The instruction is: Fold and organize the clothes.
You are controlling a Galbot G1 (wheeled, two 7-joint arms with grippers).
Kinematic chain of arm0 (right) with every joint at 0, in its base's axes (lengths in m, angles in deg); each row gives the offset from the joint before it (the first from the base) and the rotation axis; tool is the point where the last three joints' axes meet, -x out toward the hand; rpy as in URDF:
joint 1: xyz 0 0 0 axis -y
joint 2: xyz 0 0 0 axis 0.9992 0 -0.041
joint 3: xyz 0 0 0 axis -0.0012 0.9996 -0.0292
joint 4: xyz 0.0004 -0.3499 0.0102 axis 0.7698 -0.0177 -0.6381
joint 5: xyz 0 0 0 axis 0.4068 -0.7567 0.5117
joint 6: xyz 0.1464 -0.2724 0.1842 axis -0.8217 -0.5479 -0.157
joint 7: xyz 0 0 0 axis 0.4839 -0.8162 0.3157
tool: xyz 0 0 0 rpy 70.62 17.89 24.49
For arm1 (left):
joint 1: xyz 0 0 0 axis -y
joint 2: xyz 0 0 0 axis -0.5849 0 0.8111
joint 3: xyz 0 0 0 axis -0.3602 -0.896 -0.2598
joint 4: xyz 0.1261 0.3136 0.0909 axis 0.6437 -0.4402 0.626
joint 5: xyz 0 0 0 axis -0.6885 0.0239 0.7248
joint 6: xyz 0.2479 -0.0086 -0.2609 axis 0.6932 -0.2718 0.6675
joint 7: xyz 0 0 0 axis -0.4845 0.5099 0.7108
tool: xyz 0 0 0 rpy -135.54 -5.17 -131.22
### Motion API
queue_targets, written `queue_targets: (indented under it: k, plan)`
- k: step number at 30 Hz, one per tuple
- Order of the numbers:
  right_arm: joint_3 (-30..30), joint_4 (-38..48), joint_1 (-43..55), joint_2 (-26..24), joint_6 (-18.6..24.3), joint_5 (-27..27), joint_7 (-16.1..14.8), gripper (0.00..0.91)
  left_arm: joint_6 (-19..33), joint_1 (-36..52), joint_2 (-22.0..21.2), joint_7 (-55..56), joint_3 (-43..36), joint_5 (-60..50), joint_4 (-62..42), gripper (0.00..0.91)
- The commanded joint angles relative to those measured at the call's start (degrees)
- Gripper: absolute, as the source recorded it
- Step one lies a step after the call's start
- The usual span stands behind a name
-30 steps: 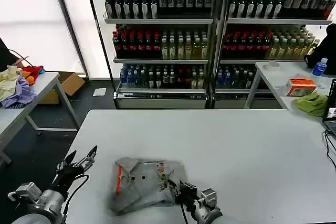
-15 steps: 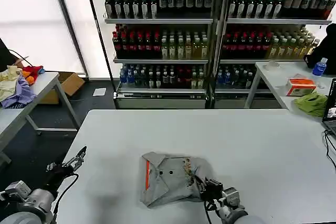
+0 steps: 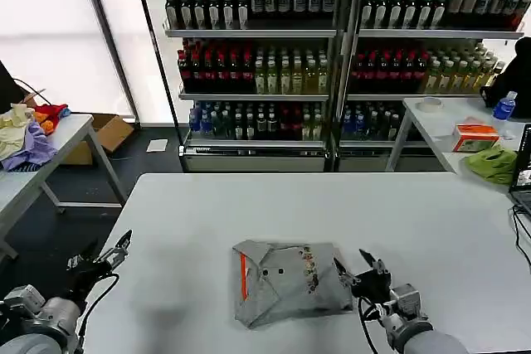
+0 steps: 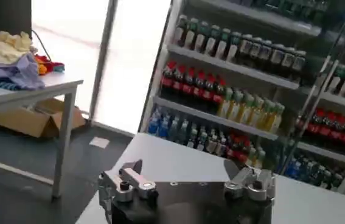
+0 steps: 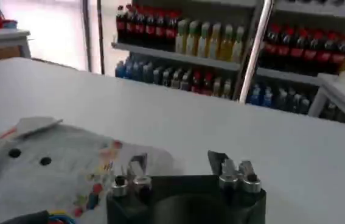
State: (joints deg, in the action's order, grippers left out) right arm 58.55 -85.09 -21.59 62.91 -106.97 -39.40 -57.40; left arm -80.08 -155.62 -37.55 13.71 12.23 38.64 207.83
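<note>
Right gripper (image 3: 362, 264): jaws now spread, empty, just off the shirt's right edge.
Folded light grey cotton shirt with orange collar strip (image 3: 286, 281): dragged to mid-table, released.
Left gripper (image 3: 99, 259): open, idle, table's left edge.

Both arms are silver-grey cylinders ending in black pincers: left pincer (image 3: 99, 259), right pincer (image 3: 369, 269), with silver screws and black cables.

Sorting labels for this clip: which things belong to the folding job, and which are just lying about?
Job: folded grey shirt with orange collar strip; right gripper, open beside it; left gripper, open, off the table's left edge.

Lying about: bottle shelves, colourful garment heap, lime-green cloth bundle.
</note>
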Motion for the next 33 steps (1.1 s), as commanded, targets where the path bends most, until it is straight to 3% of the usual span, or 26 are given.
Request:
queue_targets:
  k: [1, 3, 6, 9, 11, 14, 19, 22, 27, 33]
  plan:
    - [11.4, 0.1, 3.1, 6.2, 12.2, -6.7, 5.4, 0.907, 0.3, 0.2, -0.1, 0.0, -1.5, -1.8, 0.3, 0.907]
    - [15.8, 2.6, 4.0, 8.6, 14.1, -10.3, 5.7, 0.907, 0.1, 0.2, -0.6, 0.1, -2.2, -1.9, 0.9, 0.907]
    - [19.0, 5.8, 3.7, 10.3, 16.2, -11.2, 5.6, 0.907, 0.2, -0.1, -0.7, 0.0, -2.8, -2.1, 1.2, 0.907]
    - [19.1, 10.6, 3.2, 11.7, 18.8, -11.9, 5.1, 0.907, 0.4, -0.1, -0.7, 0.0, -2.9, -2.4, 0.8, 0.907]
    - [18.1, 15.6, 2.9, 13.5, 18.9, -13.2, 7.3, 0.907, 0.5, -0.3, -0.9, 0.0, -2.7, -2.4, 0.7, 0.907]
    - [17.1, 17.7, 1.9, 13.9, 18.3, -10.1, 9.2, 0.907, 0.7, -1.0, -1.0, 0.0, -2.0, -2.4, 0.9, 0.907]
    - [16.8, 18.5, 1.4, 12.5, 16.5, -1.0, 8.6, 0.907, 0.9, -0.6, -1.6, 0.0, -0.9, -2.3, 0.5, 0.907]
    - [16.3, 16.6, 1.3, 12.4, 15.9, 0.3, 8.7, 0.907, 0.7, -0.3, -2.1, 0.1, -0.5, -1.9, 1.0, 0.907]
    - [13.1, 5.1, 1.3, 11.7, 18.6, -1.6, 7.9, 0.907, 0.6, -0.8, -1.7, 0.0, 0.4, -1.4, 1.8, 0.907]
    - [-3.1, -5.3, 1.4, 7.4, 18.4, 1.7, 2.8, 0.907, 0.6, -0.9, -1.8, -0.3, 0.6, -1.6, 1.9, 0.907]
